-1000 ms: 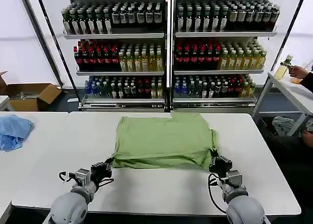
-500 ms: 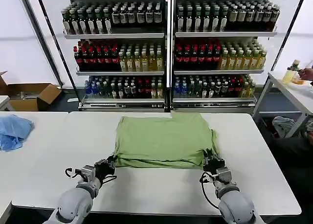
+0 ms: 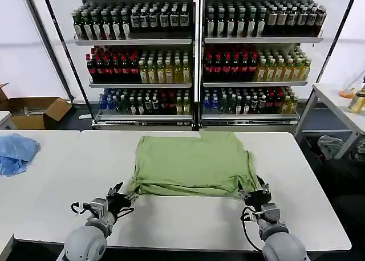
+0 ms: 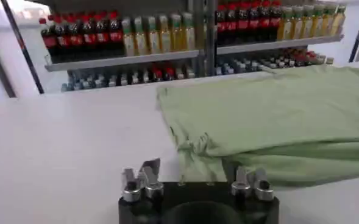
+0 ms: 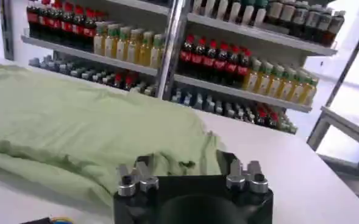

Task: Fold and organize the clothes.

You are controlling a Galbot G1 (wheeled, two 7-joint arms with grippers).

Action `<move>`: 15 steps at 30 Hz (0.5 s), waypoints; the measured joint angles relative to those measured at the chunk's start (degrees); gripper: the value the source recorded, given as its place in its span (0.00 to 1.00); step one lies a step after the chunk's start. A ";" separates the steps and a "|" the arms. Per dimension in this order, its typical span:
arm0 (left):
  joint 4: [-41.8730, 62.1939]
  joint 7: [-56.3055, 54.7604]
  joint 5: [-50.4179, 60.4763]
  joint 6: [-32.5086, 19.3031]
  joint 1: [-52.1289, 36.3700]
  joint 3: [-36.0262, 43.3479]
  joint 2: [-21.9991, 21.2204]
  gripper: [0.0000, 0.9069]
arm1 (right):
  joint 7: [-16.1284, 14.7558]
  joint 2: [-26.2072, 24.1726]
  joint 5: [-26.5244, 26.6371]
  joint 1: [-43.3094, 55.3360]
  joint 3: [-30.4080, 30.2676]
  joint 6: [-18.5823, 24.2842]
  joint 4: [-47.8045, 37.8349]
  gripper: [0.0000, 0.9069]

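The white table (image 3: 188, 221) carries the light green polo shirt (image 3: 191, 164), folded into a broad rectangle near the middle, towards the far edge. Half a second ago both grippers were pressed in at the shirt's near corners with cloth between their fingers; now the near hem lies flat on the table and each gripper has drawn back a little towards the robot. The left gripper (image 3: 122, 197) sits at the near left corner with its fingers spread and the cloth loose between them. The right gripper (image 3: 255, 191) sits at the near right corner, fingers likewise apart, the cloth lying loose just ahead of them. Behind the table stand shelves of bottles (image 3: 197, 56), well clear of the work. A light blue cloth (image 3: 16, 153) lies bunched on the neighbouring table to the left, far from the shirt, and a cardboard box (image 3: 34, 111) rests on the floor behind it. Nothing lies on the bare tabletop between the grippers and the shirt
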 measured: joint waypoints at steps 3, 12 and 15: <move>0.54 -0.06 -0.20 0.00 -0.16 0.26 -0.28 0.97 | 0.20 0.12 1.13 -0.10 0.09 -0.72 -0.69 1.00; 2.79 -0.01 -0.71 -0.57 -2.00 0.96 -0.46 0.06 | 0.67 0.39 5.11 1.41 -1.09 -2.53 -3.41 0.00; 3.22 0.17 -1.00 -0.62 -2.24 1.04 -0.26 0.06 | 0.68 0.45 6.03 1.61 -1.49 -2.74 -3.88 0.00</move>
